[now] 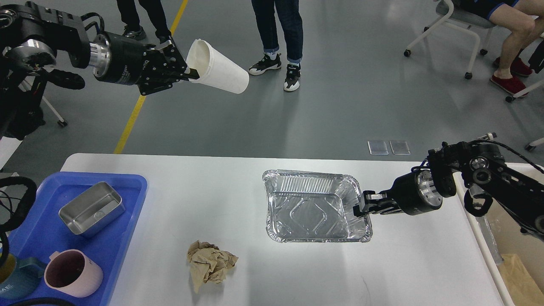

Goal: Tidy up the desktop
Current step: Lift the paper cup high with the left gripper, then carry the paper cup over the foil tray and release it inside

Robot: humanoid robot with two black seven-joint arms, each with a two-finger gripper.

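The white desktop [272, 272] fills the lower half of the head view. My left gripper [187, 72] is shut on the rim of a white paper cup [221, 68] and holds it tilted, high above the floor beyond the table's far edge. My right gripper [361, 206] is shut on the right rim of a foil tray [312, 208], which is level and low over the middle of the desktop. A crumpled brown paper ball [209, 262] lies on the desktop near the front.
A blue tray [110, 250] at the left holds a steel box [91, 208], a pink mug [72, 274] and a teal mug [15, 280]. A cream bin [520, 255] stands off the right edge. People and chairs stand beyond the table.
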